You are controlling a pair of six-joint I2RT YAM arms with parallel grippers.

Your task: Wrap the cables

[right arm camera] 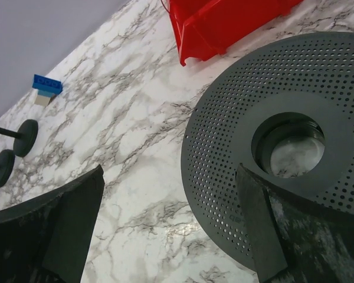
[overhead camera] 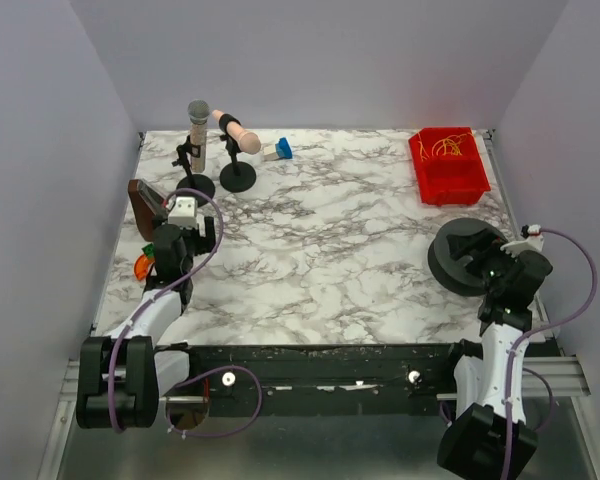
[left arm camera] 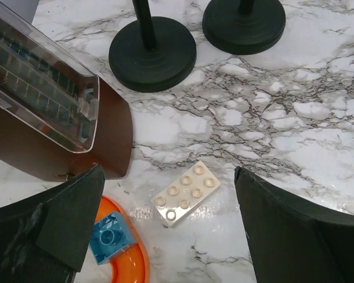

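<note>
Left tool (left arm camera: 168,177) and right tool (right arm camera: 168,177) noted spread, nothing held. Cables (overhead camera: 448,148) seen loose in red bin (overhead camera: 450,185), well ahead of right tool, past perforated disc (right arm camera: 224,147). Risk judged: fine strands missed by pinch, or snagged on bin wall, bin dragged.

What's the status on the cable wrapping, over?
Left end effector open over a white brick. Right end effector open by the perforated disc. Cables loose in the red bin, far right. Nothing seen blocking the bin.
</note>
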